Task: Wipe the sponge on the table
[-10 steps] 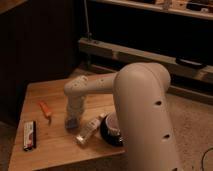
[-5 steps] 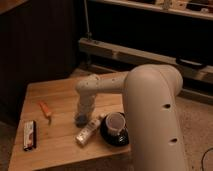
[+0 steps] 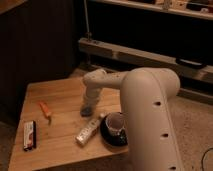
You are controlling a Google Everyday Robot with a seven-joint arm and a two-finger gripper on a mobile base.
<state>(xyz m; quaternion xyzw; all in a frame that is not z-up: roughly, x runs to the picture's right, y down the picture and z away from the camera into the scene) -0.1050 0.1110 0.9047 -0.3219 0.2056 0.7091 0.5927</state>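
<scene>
The sponge, a small bluish-grey block, rests on the light-wood table near its middle. My gripper points straight down onto it from above and is shut on the sponge, pressing it to the planks. The white arm runs from the lower right across the table's right side and hides part of the top there.
An orange carrot-like piece lies left of the sponge. A dark flat bar sits near the front left corner. A white-silver packet lies just in front of the sponge, beside a cup on a dark saucer.
My gripper has slid with the sponge to the right and toward the far side of the table, away from the orange piece.
</scene>
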